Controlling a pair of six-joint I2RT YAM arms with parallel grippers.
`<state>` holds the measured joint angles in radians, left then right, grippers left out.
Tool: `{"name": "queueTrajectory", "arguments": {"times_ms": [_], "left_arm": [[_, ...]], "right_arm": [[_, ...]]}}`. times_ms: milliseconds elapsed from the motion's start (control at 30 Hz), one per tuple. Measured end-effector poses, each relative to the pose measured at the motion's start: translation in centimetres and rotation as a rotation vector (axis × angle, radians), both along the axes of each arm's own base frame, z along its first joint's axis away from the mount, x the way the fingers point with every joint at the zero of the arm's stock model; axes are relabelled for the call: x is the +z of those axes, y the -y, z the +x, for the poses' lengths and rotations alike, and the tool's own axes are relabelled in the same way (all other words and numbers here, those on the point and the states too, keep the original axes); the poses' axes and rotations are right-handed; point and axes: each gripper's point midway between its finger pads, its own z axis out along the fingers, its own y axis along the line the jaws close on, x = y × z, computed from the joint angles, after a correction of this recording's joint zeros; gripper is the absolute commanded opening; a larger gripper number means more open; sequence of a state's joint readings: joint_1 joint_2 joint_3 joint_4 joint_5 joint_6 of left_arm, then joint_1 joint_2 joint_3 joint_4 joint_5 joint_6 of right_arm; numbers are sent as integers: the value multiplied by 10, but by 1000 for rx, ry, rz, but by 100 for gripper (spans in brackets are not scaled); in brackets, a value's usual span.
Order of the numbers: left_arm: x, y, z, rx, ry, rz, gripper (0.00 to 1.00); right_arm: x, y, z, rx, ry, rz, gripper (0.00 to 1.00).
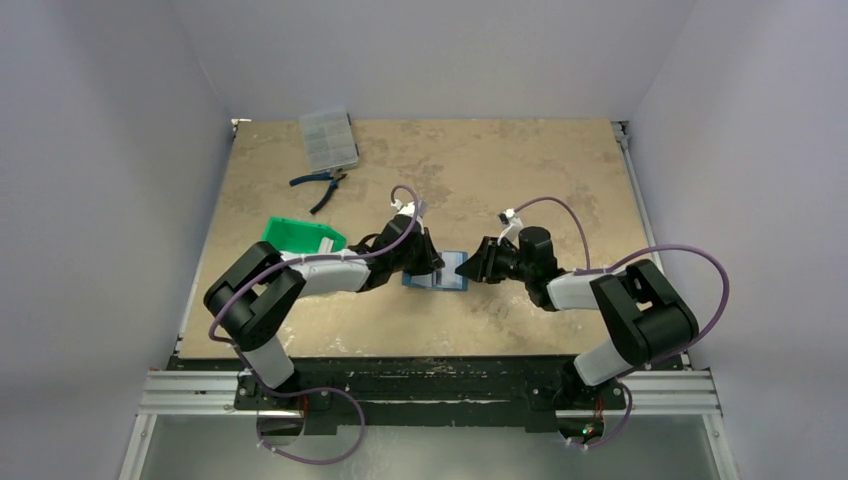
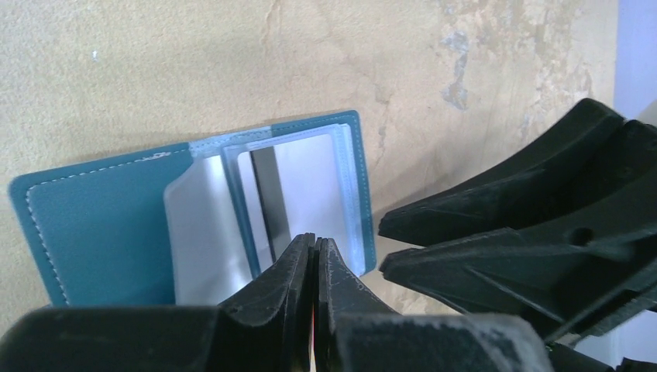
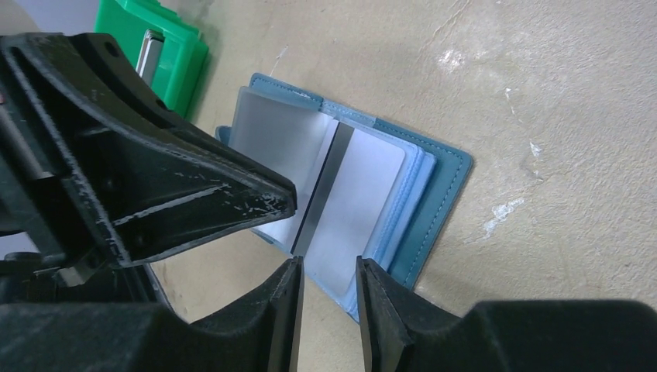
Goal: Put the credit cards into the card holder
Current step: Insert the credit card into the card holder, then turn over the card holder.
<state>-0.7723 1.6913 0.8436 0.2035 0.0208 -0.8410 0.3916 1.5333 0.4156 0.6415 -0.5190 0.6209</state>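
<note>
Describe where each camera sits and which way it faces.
Top external: above and behind the robot, looking down on the table; left end effector and right end effector meet over the card holder.
Left wrist: on the left arm, looking past its shut fingers at the open holder and a credit card; the right end effector enters at right.
Right wrist: on the right arm, facing across the holder toward the green tray; own jaws apart, left end effector at left.
Both wrist views share holder, card and the opposite end effector.
</note>
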Motion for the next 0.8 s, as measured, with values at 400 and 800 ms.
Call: {"name": "queueTrajectory", "arguments": {"times_ms": [400, 800], "left_arm": [[-31, -17, -3, 36, -31, 52, 0], [-33, -18, -3, 40, -6, 26, 0]], "right_arm": [[-11, -2, -4, 6, -49, 9, 45], [-8, -3, -3, 11, -41, 18, 48]]}}
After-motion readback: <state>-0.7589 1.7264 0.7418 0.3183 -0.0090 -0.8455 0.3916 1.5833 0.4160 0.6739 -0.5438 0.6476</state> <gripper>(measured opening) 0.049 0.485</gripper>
